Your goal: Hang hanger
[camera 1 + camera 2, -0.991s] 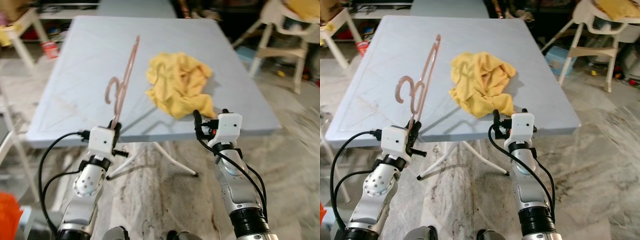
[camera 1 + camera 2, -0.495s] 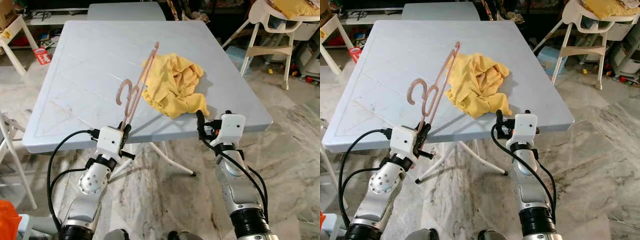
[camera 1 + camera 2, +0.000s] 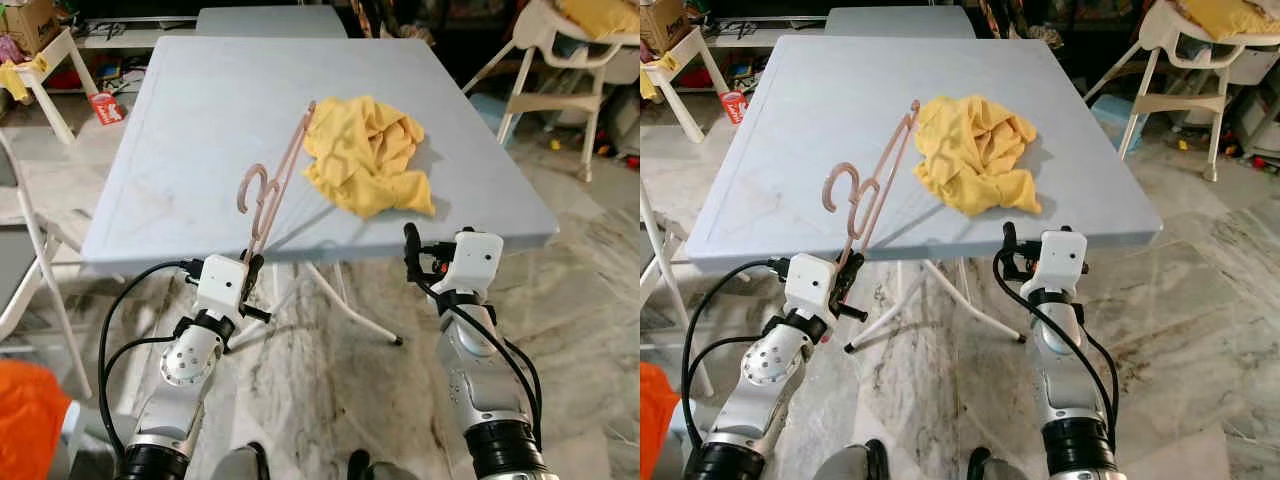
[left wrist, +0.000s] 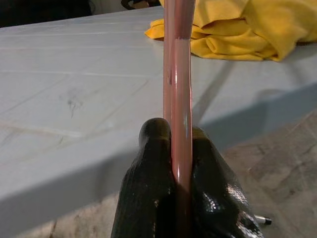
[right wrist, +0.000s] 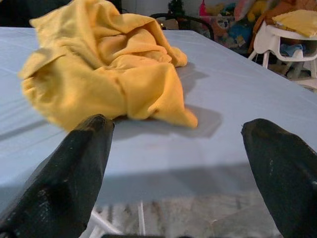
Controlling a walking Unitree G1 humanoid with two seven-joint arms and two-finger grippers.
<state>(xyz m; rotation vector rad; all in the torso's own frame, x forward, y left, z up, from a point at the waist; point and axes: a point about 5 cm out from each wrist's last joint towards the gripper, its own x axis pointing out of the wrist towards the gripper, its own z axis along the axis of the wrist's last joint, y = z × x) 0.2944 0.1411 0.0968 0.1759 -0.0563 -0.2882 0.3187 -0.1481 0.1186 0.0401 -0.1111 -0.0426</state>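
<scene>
The left claw (image 3: 255, 268), low and left of centre, pinches the pink hanger (image 3: 275, 180), which slants up over the grey surface (image 3: 200, 110). A yellow cloth (image 3: 372, 152) lies mid-frame. The right claw (image 5: 173, 163) is spread. The camera has backed off; the grip is unchanged.

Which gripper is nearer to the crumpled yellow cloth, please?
Right. The right gripper hangs open just off the table edge below the crumpled yellow cloth; the left gripper sits farther left.
</scene>
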